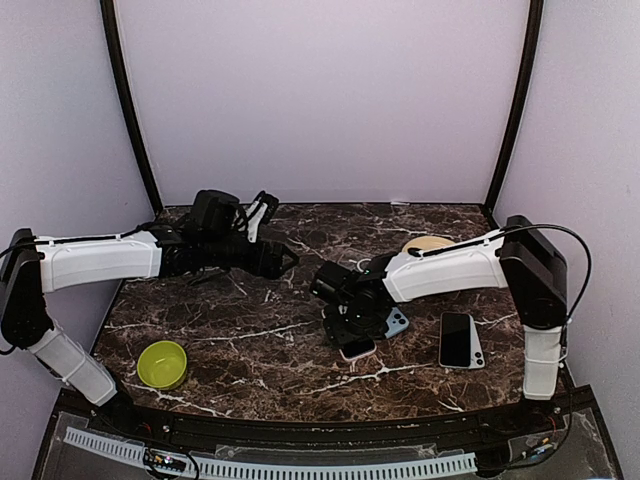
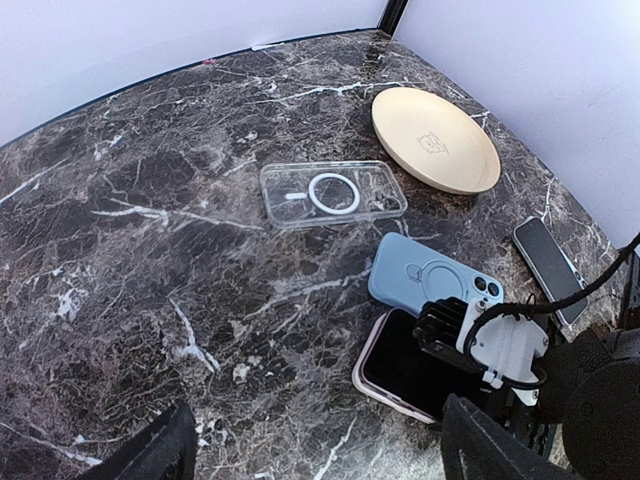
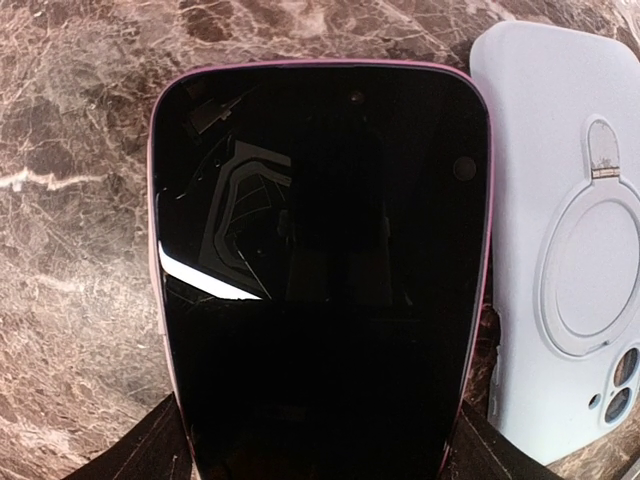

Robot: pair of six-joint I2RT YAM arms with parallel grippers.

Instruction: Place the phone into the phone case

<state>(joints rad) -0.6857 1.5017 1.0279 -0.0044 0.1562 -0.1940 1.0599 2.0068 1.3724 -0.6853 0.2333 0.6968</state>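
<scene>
1. We see the right gripper [image 3: 315,445] low over the pink-edged phone [image 3: 320,270]. One finger sits at each long edge near the phone's closer end, which is the stance for a side pinch.
2. We cannot tell whether the jaws are pressing on the phone or only straddling it. The fingers look right against its edges, but the phone appears to lie flat, screen up, on the marble table [image 1: 250,340].
3. The phone lies just beside the blue case [image 2: 435,280]. From the left wrist view its far edge meets or slightly overlaps the case's near edge. We judge that the closeness makes for a short carry.
4. The blue case shows its ring and camera cutouts, so it seems to lie back up. We think it may need turning before a phone can be seated in it.
5. A clear case [image 2: 333,193] lies farther off, near the tan plate [image 2: 435,140], and looks open side up. We cannot say which case is meant.
6. The left gripper [image 2: 320,450] hovers with its fingers spread wide and nothing between them. It is angled toward the cases, probably ready to steady one.
7. A black phone [image 1: 461,340] lies well apart at the right, and a green bowl [image 1: 163,363] sits near the left arm's base.
</scene>
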